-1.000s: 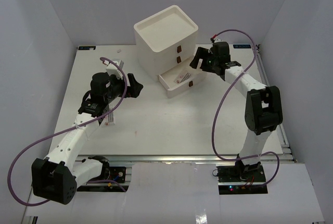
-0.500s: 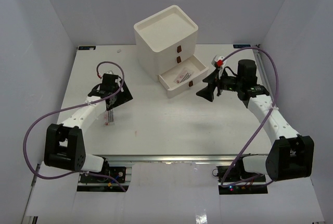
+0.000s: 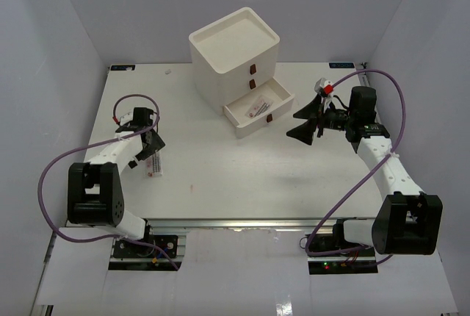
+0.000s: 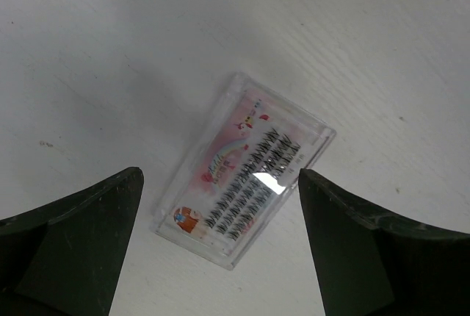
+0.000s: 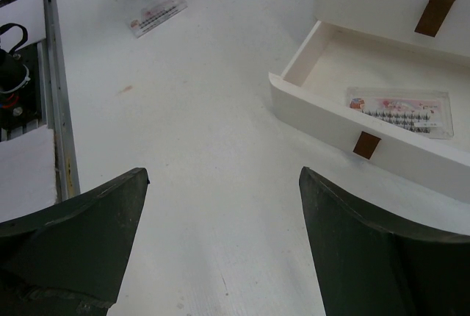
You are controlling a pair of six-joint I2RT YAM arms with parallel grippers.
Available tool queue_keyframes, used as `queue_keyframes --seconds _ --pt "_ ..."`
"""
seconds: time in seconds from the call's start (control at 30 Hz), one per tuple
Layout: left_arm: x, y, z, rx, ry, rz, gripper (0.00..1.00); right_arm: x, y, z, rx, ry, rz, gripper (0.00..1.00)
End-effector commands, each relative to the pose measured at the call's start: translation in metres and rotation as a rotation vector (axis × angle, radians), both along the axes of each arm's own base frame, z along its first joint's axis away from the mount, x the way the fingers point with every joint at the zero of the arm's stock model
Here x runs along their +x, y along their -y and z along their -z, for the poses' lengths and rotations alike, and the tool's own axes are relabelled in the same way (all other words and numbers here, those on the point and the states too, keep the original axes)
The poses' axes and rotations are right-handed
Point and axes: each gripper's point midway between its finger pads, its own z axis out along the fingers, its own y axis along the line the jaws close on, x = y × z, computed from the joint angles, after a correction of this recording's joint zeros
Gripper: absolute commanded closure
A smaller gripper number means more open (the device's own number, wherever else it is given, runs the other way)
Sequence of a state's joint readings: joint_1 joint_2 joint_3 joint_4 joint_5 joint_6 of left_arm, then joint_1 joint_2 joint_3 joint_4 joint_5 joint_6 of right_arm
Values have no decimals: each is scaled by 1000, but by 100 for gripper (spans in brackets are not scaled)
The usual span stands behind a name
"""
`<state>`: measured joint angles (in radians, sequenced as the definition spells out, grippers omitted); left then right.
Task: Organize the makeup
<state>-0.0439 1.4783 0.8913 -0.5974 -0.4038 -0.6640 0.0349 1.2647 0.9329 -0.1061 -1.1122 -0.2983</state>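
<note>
The clear lash packet (image 4: 246, 184) lies flat on the tabletop (image 3: 242, 169), well to the left of the drawer box (image 3: 235, 44) and nearer the arms' bases than the box is. The left arm (image 3: 110, 156) is poised over it with its jaws wide apart and the packet showing in the gap between them. In the left wrist view the packet's long axis runs diagonally, lower left to upper right, skewed to the line along which the jaws would close. A turn of the wrist looks needed so that they meet its long edges. The right arm (image 3: 382, 162), jaws also spread and empty, hangs just right of the box's open bottom drawer (image 5: 323, 59), where a second packet (image 5: 400, 110) lies, far from this one.
</note>
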Motion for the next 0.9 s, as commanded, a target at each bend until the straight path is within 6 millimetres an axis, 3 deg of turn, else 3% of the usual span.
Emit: queue_keyframes --seconds 0.0,0.27,0.47,0.87 --pt "4 -7 12 39 -74 68 2 -11 -4 -14 30 53 -55 10" --pt "7 13 32 -41 -119 265 2 -15 -6 -15 40 46 -72 10" --pt "8 43 35 -194 -65 425 2 -16 -6 -15 44 43 -80 10" --pt "1 64 38 -320 -53 454 2 -16 -6 -13 49 33 -88 10"
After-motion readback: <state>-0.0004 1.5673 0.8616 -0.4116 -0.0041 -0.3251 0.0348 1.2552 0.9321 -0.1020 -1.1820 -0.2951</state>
